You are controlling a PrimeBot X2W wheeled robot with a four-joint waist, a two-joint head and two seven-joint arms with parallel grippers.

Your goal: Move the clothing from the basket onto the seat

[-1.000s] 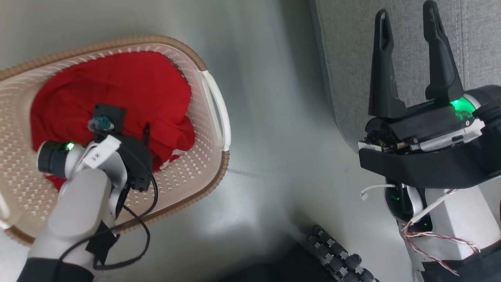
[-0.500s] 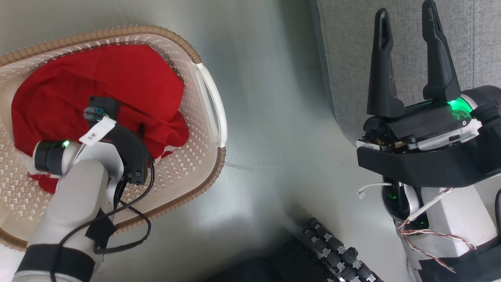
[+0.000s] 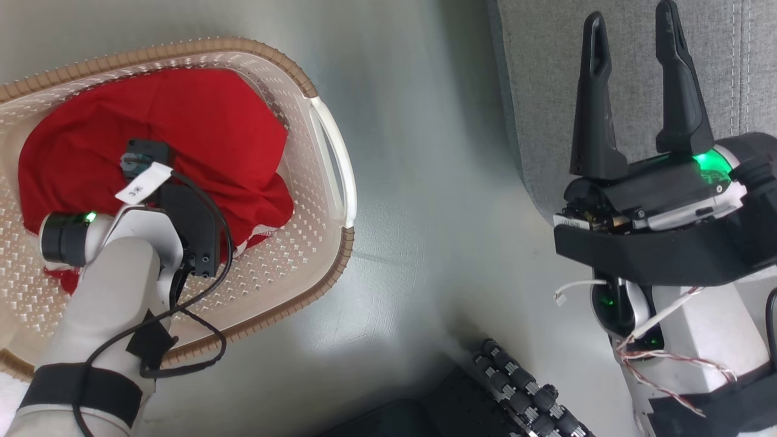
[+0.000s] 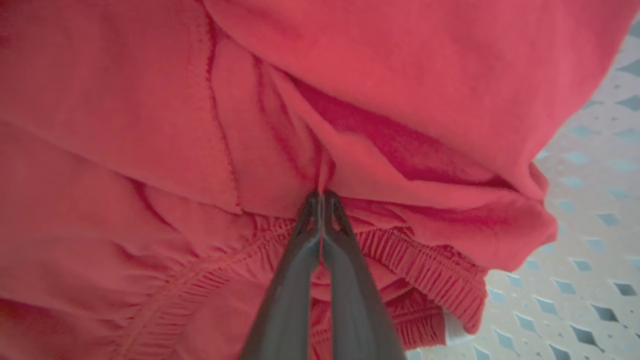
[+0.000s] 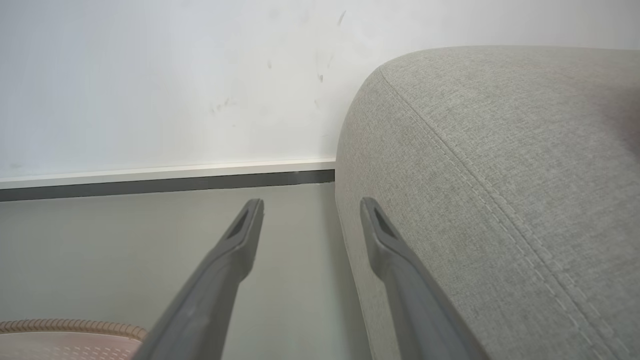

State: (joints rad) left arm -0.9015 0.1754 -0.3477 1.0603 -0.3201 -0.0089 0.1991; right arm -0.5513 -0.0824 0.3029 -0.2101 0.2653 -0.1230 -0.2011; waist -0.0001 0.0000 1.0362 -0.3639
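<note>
Nearest you, at the bottom edge of the head view, the dark ribbed rollers of the robot's base sit on the grey floor. Just beyond them your left forearm crosses the near rim of the laundry basket and dips inside, with a black cable looping off the wrist.

The left claw is pinched fully together. In the left wrist view its two fingers meet at the tips with a thin fold of the red garment nipped between them, just above a gathered elastic hem.

The garment lies bunched inside the basket, reaching from the middle to the far rim. A sliver of white band shows at its near right edge, and the perforated basket bottom is bare to the right of the cloth.

Over on the right, the right claw stands spread wide with nothing between its fingers. It hangs over the floor at the left edge of the light grey sofa. In the right wrist view this claw frames the sofa's rounded corner; you cannot tell whether the right finger brushes the upholstery. The basket rim peeks in at the lower left corner there.

Farthest off, a skirting board runs along the foot of a white wall.
</note>
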